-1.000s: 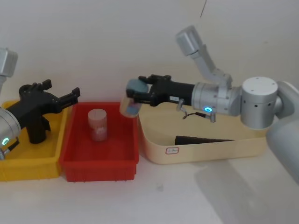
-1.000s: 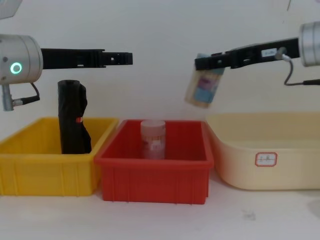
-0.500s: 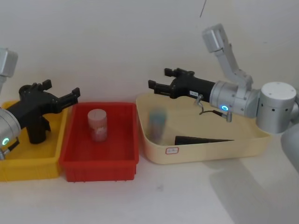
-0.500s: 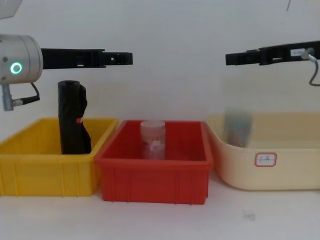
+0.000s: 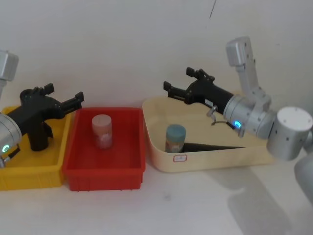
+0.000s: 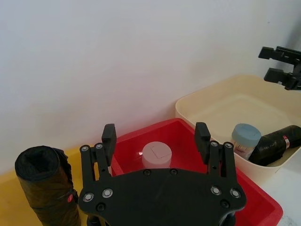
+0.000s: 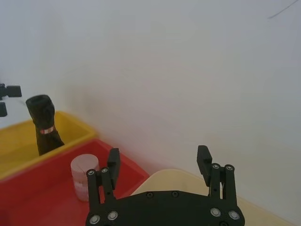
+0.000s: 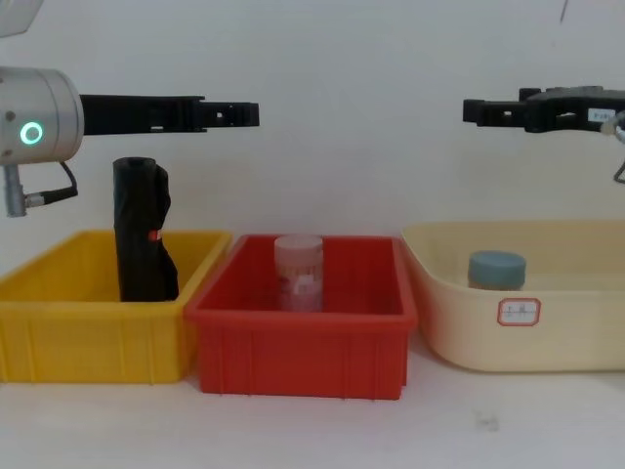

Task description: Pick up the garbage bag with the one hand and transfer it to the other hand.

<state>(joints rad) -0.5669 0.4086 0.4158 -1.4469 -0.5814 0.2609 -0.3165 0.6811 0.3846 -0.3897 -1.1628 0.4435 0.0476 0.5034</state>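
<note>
The garbage bag [image 8: 137, 225], a tall black roll with a small red mark, stands upright in the yellow bin [image 8: 88, 342]; it also appears as the garbage bag [image 5: 39, 137] [image 6: 44, 179] [image 7: 42, 117]. My left gripper [image 5: 64, 93] [image 8: 249, 114] [image 6: 155, 134], the one with the green ring light, hovers open above that bin and higher than the bag's top, holding nothing. My right gripper [image 5: 180, 82] [image 8: 474, 109] [image 7: 158, 157], with the blue light, hangs open and empty over the back of the cream tub [image 5: 215, 159].
A blue-lidded jar [image 5: 175, 138] [image 8: 496, 269] stands in the cream tub beside a second black roll [image 6: 275, 146] lying on its side. A pale pink jar [image 5: 101, 130] [image 8: 298, 272] stands in the red bin [image 5: 102, 171] between the other two containers. A white wall runs close behind.
My right gripper opened and let go of the blue-lidded jar, which dropped into the cream tub and now stands there. That arm drew back to the right. The left arm stayed still.
</note>
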